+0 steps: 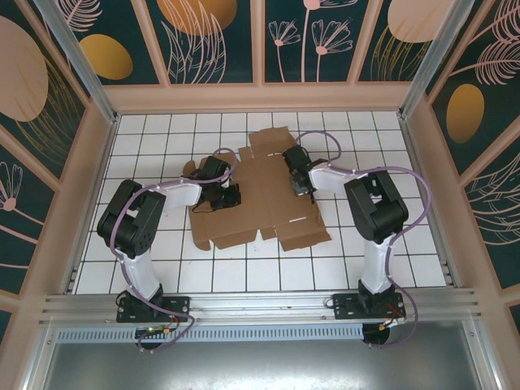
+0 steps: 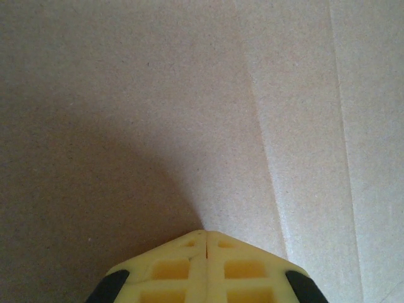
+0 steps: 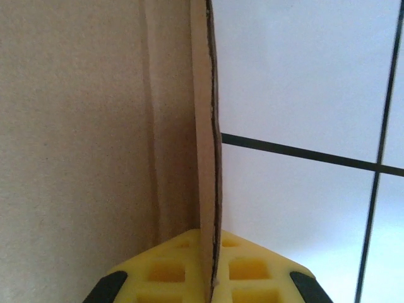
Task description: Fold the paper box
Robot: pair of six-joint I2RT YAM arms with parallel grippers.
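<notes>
The paper box [image 1: 260, 203] is a flat brown die-cut sheet with flaps and slots, lying on the middle of the tiled floor. My left gripper [image 1: 234, 195] sits over the sheet's left part. In the left wrist view its yellow fingers [image 2: 205, 235] are shut tip to tip with nothing between them, right down at the plain cardboard [image 2: 158, 95]. My right gripper [image 1: 299, 185] is at the sheet's right side. In the right wrist view it [image 3: 211, 235] is shut on the thin edge of a cardboard flap [image 3: 205, 126] that stands up from the sheet [image 3: 76, 126].
The white tiled floor [image 1: 162, 260] with black grid lines surrounds the sheet and shows beside the flap [image 3: 303, 82]. Patterned walls [image 1: 219, 41] enclose the back and sides. An aluminium rail [image 1: 260, 305] carries both arm bases at the near edge.
</notes>
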